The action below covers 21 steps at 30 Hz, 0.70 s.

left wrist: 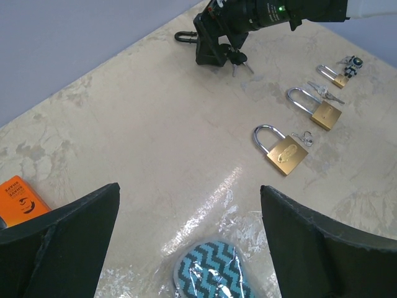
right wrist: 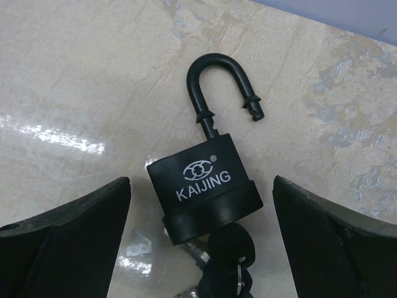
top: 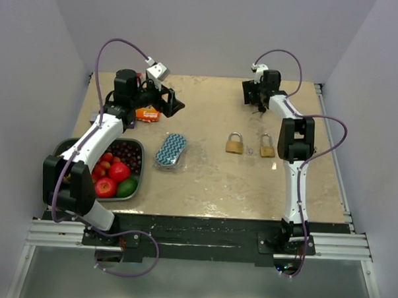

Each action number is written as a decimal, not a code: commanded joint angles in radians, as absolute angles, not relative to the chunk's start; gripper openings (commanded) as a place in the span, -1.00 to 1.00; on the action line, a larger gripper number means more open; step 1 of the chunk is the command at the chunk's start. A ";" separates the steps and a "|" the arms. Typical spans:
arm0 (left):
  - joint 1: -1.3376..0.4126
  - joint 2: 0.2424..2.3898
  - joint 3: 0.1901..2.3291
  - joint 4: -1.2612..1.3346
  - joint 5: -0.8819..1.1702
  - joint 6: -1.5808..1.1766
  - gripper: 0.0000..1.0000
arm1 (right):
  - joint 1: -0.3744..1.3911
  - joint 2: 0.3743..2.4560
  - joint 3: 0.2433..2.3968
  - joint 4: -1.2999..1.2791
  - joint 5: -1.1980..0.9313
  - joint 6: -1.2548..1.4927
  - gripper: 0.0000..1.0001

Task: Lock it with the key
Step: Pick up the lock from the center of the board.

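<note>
A black KAIJING padlock [right wrist: 208,186] lies flat on the table with its shackle [right wrist: 220,74] sprung open. A bunch of black-headed keys [right wrist: 232,257] sits at its keyhole end. My right gripper [right wrist: 201,205] is open and hovers low over the padlock, with one finger on each side and neither touching it. In the top view the right gripper [top: 257,99] is at the back of the table, right of centre, and covers the padlock. My left gripper [top: 172,105] is open and empty at the far left, above the table.
Two brass padlocks [top: 235,143] [top: 268,147] lie mid-right, with small keys beside them in the left wrist view [left wrist: 282,149]. A teal zigzag pouch [top: 170,150] lies at the centre. An orange packet [top: 148,113] lies by the left arm. A metal tray [top: 138,144] of fruit stands at the left.
</note>
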<state>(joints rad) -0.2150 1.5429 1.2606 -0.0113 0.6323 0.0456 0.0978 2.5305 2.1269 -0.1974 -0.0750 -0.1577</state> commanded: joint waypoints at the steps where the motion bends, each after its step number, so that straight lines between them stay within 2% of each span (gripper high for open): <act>1: -0.206 1.554 1.310 0.002 0.647 0.051 0.99 | 0.092 2.542 2.171 -0.112 -0.043 -0.190 0.98; 4: -0.206 1.557 1.319 0.002 0.660 0.051 0.99 | 0.091 2.562 2.175 -0.104 -0.055 -0.195 0.96; 7: -0.206 1.563 1.328 0.002 0.657 0.058 0.99 | 0.091 2.569 2.175 -0.118 -0.101 -0.198 0.84; 13: -0.206 1.569 1.331 -0.031 0.652 0.064 0.99 | 0.089 2.542 2.155 -0.187 -0.213 -0.199 0.05; 19: -0.206 1.574 1.332 -0.023 0.673 0.060 0.99 | 0.097 2.421 2.042 -0.274 -0.382 -0.254 -0.37; 21: -0.206 1.575 1.330 -0.021 0.687 0.058 0.99 | 0.113 2.384 1.970 -0.320 -0.399 -0.300 -0.41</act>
